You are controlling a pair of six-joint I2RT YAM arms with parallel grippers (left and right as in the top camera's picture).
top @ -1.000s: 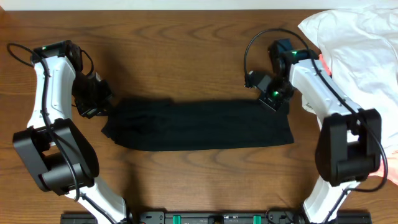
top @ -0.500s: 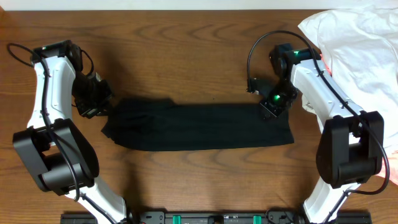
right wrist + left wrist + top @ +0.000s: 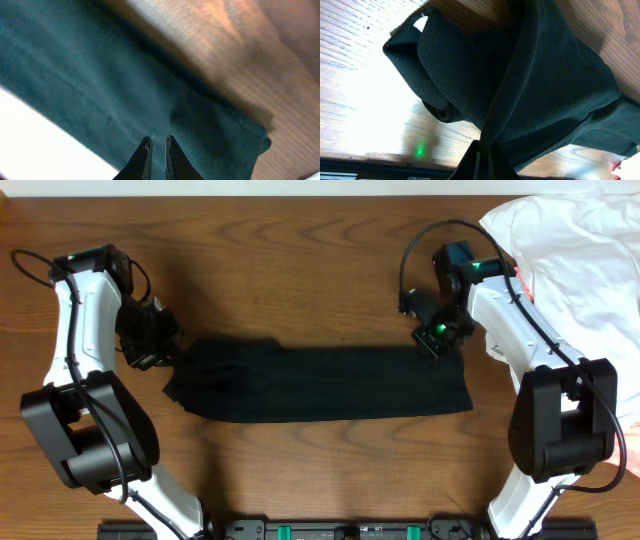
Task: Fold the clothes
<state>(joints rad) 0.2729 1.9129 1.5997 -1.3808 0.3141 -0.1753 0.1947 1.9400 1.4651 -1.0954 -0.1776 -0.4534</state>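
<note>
Two grippers sit at opposite ends of the clothes (image 3: 320, 383), a black garment folded into a long band that runs across the middle of the wooden table (image 3: 300, 260) from 9 o'clock to 3 o'clock. The band lies flat. Its lower edge bows a little toward 6 o'clock, and its left end is narrower and more bunched than its right.

At the 9 o'clock end, the left gripper (image 3: 160, 352) meets the upper corner of the cloth. In the left wrist view its fingers (image 3: 470, 162) are pressed almost together on a raised ridge of fabric that runs up and away from them, so it holds the garment in a tight pinch. Around that ridge the cloth rolls into soft folds, and a small white tag (image 3: 421, 22) shows at the folded edge toward 11 o'clock.

At the 3 o'clock end, the right gripper (image 3: 437, 340) is over the band's upper right corner. The right wrist view is blurred and tinted. Its fingers (image 3: 143, 156) stand very close, leaving only a thin slit, and a faint crease of cloth shows beyond that slit. It looks slightly open above the fabric, though the blur leaves some doubt. Bare wood lies beyond the cloth's far edge there.

A large white garment (image 3: 580, 260) is heaped in the table's 2 o'clock corner, just beside the right arm and apart from the black band.
</note>
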